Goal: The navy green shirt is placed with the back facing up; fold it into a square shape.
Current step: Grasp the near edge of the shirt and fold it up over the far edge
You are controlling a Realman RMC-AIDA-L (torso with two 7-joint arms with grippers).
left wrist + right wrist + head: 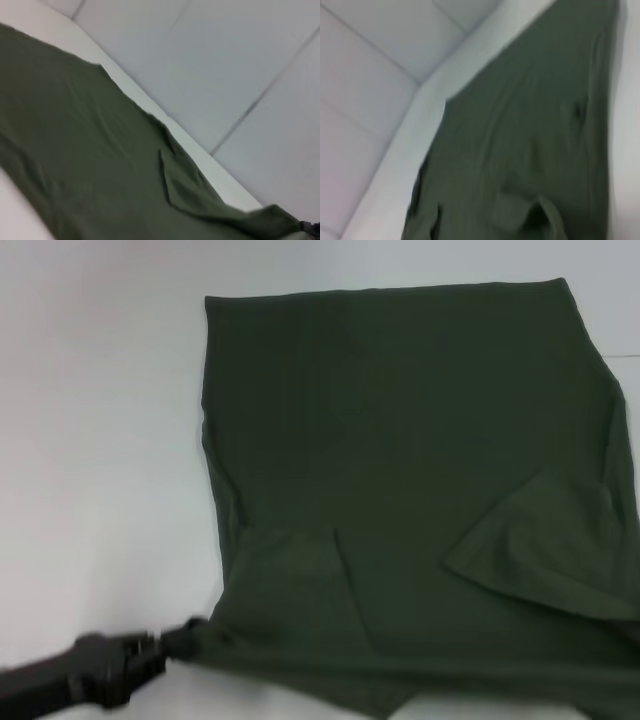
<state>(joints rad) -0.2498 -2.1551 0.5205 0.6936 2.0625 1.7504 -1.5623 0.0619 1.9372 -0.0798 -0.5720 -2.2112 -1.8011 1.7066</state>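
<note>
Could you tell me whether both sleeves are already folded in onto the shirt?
Yes, in the head view both sleeves lie folded inward on the shirt.

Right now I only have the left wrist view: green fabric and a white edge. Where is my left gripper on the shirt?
Observer: The left gripper is at the near left corner of the navy green shirt, with the corner fabric bunched into it.
Operator: Are the sleeves folded in yet?
Observer: Yes, both lie on the body: the left sleeve and the right sleeve.
Operator: And the right gripper?
Observer: It does not show in the head view. The right wrist view shows only the shirt and the white table.
</note>
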